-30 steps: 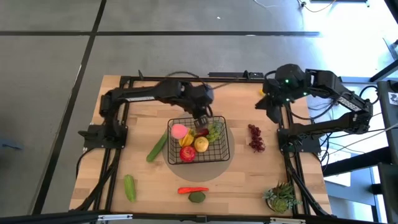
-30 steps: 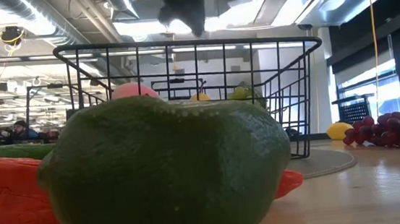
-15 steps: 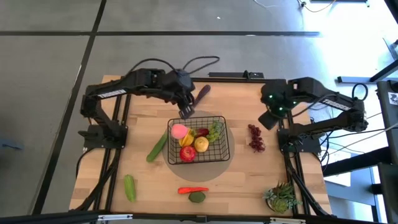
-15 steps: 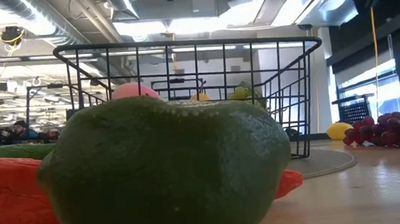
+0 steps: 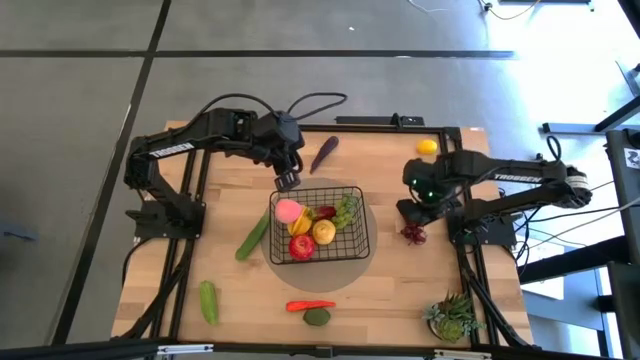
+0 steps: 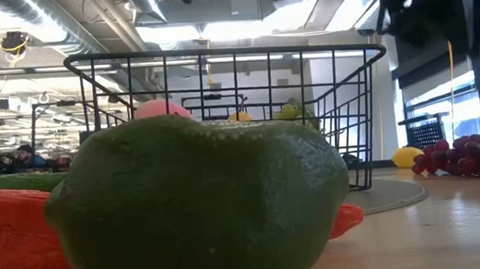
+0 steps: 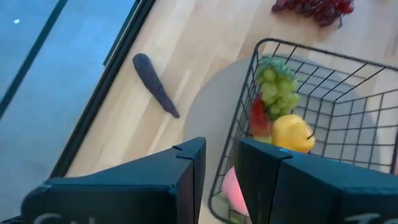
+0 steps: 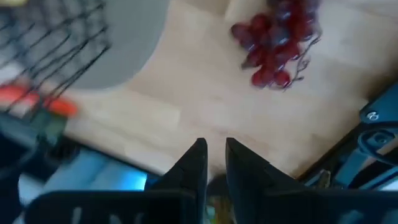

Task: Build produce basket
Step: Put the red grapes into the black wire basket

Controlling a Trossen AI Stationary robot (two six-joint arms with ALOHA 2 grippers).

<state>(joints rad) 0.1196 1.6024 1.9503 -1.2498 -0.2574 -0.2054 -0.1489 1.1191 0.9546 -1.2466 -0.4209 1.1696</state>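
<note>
Your right gripper [image 5: 412, 212] hangs nearly closed and empty just beside the dark red grapes [image 5: 413, 234], left gripper [image 5: 288, 180] likewise by the basket [image 5: 358, 237].

table [image 5: 390, 285]: wood | on it: grey mat [image 5: 362, 268], eggplant [image 5: 324, 154], lemon [image 5: 427, 147], dark grapes [image 5: 412, 234], cucumbers [image 5: 208, 301], chilli [image 5: 310, 305], potted plant [image 5: 452, 317]

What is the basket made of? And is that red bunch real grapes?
The basket looks like thin black metal wire: you can see straight through its grid sides. The red grapes look like shiny plastic, smooth and evenly coloured, so probably toy ones, though I can't be sure.
</note>
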